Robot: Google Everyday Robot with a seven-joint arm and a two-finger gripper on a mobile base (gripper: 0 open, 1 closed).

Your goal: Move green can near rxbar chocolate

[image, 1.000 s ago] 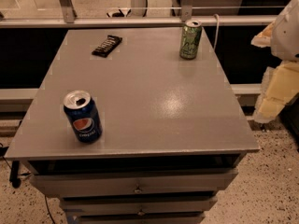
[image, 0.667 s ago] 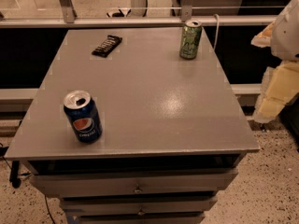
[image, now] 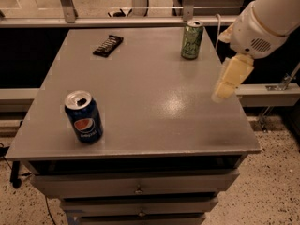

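Observation:
The green can (image: 192, 40) stands upright near the far right corner of the grey table (image: 150, 93). The rxbar chocolate (image: 108, 45), a flat black bar, lies near the far left of the tabletop, about two can heights left of the green can. My gripper (image: 221, 93), pale cream on a white arm (image: 267, 18), hangs over the table's right edge. It is in front of and to the right of the green can, apart from it, and holds nothing.
A blue Pepsi can (image: 83, 116) stands upright near the table's front left corner. A metal rail (image: 140, 20) runs behind the table's far edge. Drawers (image: 136, 189) sit below the tabletop at the front.
My arm and gripper have moved left from beyond the table's right side to over its right edge, closer to the green can. The cans and the bar have not moved.

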